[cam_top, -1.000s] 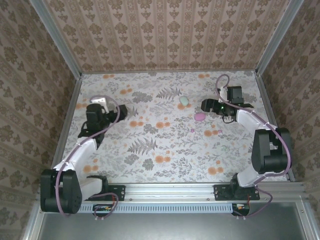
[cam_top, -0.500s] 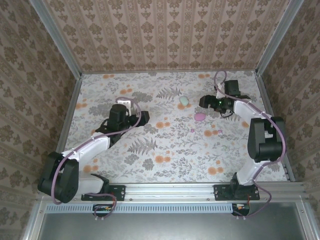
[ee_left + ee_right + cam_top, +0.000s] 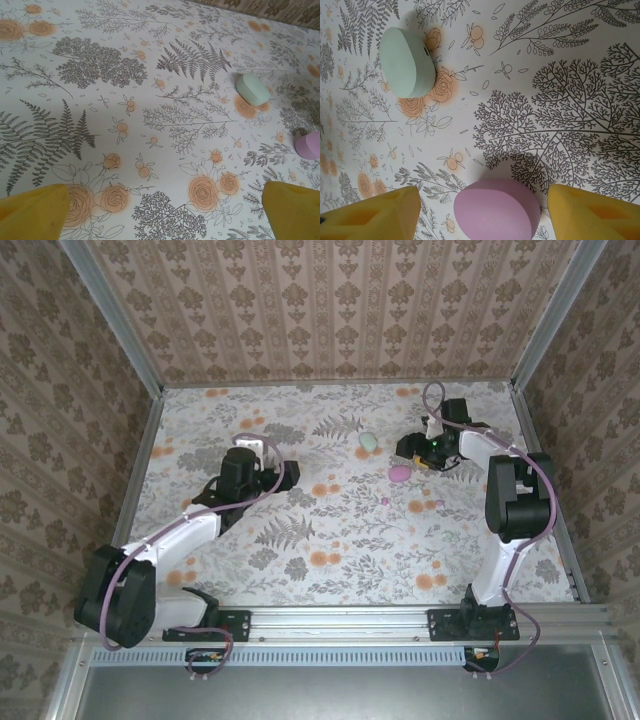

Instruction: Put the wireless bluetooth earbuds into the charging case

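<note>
Left arm now reaches toward mid-surface, in from the left edge where it sat a second ago; right arm has reached slightly lower, toward the pink case.

Left gripper [image 3: 162, 215]: jaws wide apart, holding nothing, facing the mint-green case [image 3: 253, 89].

Right gripper [image 3: 482, 207]: jaws apart, straddling the pink case [image 3: 497, 210]. A gap shows on each side, no contact yet.

Step in hand, as judged: securing the pink case before it is opened. Next move calls for squeezing it squarely without skidding it, then raising the lid.

Earbud [image 3: 385, 501] lies loose on the surface [image 3: 300, 560], near the pink case on its near side.

Both cases are shut; contents cannot be seen.
</note>
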Motion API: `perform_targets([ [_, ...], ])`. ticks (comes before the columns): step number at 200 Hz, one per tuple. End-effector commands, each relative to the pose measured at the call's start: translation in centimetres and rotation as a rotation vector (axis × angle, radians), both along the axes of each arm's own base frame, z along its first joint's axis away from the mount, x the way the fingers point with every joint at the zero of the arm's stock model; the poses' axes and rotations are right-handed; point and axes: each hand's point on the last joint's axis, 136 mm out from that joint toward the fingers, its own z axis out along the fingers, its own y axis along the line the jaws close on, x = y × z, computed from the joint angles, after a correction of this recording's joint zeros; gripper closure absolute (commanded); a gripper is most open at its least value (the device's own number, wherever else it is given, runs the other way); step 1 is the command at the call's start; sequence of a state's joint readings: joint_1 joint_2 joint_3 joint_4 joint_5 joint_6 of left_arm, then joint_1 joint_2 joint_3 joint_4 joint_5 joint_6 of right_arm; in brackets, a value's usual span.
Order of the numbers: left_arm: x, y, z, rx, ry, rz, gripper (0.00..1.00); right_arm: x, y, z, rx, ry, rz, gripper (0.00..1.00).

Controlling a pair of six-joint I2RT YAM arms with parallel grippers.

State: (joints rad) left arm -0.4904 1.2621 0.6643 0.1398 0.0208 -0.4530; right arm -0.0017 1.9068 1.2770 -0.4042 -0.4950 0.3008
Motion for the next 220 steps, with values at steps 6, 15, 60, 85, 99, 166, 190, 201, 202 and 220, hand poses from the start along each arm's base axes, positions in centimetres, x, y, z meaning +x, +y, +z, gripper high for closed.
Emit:
perform_targets([
  [6, 0.1, 0.0, 1.3, 0.002, -0.023, 0.008, 0.00, -1.6, 0.8, -1.6, 0.035, 0.083, 0.006, 0.30],
  [15, 0.1, 0.0, 1.3, 0.003, -0.022, 0.008, 0.00, -1.8, 1.0, -1.8, 0.045, 0.089, 0.013, 0.30],
  [60, 0.0, -0.5, 1.3, 0.013, -0.015, -0.011, 0.00, -1.9, 2.0, -2.5, 0.049, 0.102, 0.037, 0.31],
  [85, -0.1, -0.4, 1.2, 0.020, -0.010, -0.011, 0.00, -2.2, 2.6, -3.0, 0.048, 0.117, 0.055, 0.31],
  [99, -0.2, -0.4, 1.3, 0.021, -0.010, -0.009, 0.00, -2.5, 3.0, -3.1, 0.051, 0.123, 0.062, 0.31],
  [166, -0.3, -0.2, 1.5, 0.029, -0.013, -0.006, 0.00, -4.5, 6.6, -2.5, 0.084, 0.134, 0.113, 0.31],
  [190, -0.4, -0.1, 1.4, 0.032, -0.013, -0.004, 0.00, -4.5, 7.5, -2.5, 0.062, 0.105, 0.130, 0.30],
  [201, -0.4, -0.1, 1.5, 0.036, -0.014, -0.005, 0.00, -4.5, 8.1, -2.4, 0.074, 0.105, 0.144, 0.31],
  [202, -0.4, -0.1, 1.5, 0.036, -0.015, -0.006, 0.00, -4.5, 8.2, -2.4, 0.075, 0.107, 0.146, 0.31],
  [220, -0.5, 0.0, 1.6, 0.040, -0.017, -0.005, 0.00, -4.6, 9.3, -2.3, 0.064, 0.113, 0.178, 0.31],
])
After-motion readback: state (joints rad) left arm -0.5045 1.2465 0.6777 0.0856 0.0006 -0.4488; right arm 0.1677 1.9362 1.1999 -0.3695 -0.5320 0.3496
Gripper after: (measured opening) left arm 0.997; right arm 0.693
